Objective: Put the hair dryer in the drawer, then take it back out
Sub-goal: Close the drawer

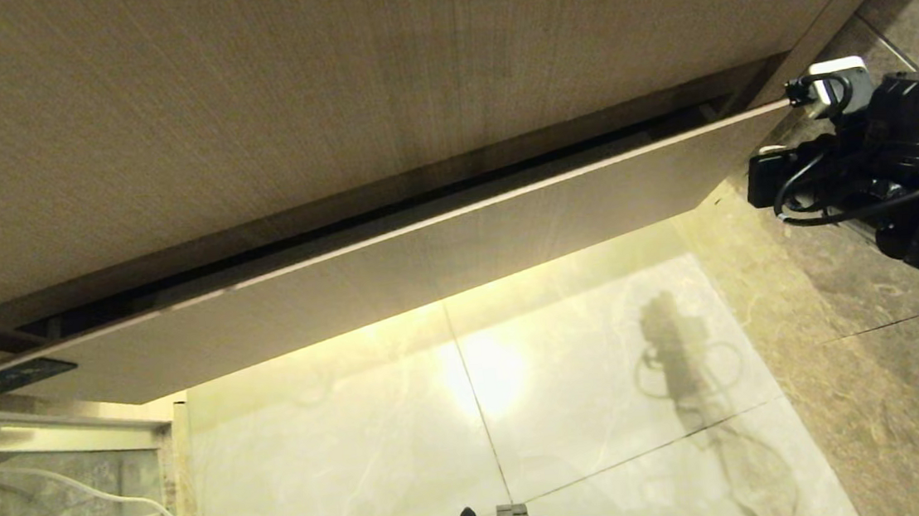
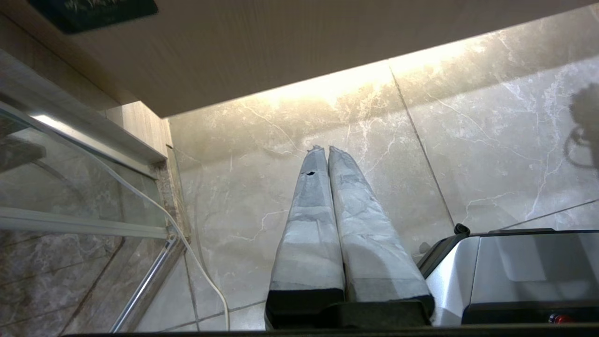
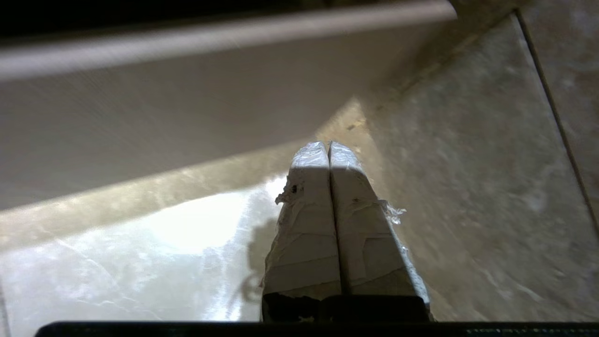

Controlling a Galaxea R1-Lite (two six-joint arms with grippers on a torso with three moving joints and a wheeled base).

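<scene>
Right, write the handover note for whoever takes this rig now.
Right gripper: shut, empty, beside the right end of the drawer front.
Left gripper: shut, empty, parked low over the floor tiles.
Drawer: ajar by only a narrow gap; inside not visible.
Hair dryer: not in any view, so its place is unknown.
Done: cannot tell.
Left: open the drawer and check for the dryer.

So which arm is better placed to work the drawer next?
Probably the right. Its end effector, shut and empty, hangs by the right end of the drawer front, which stands slightly ajar. The left end effector points at the floor, away from the drawer.
</scene>
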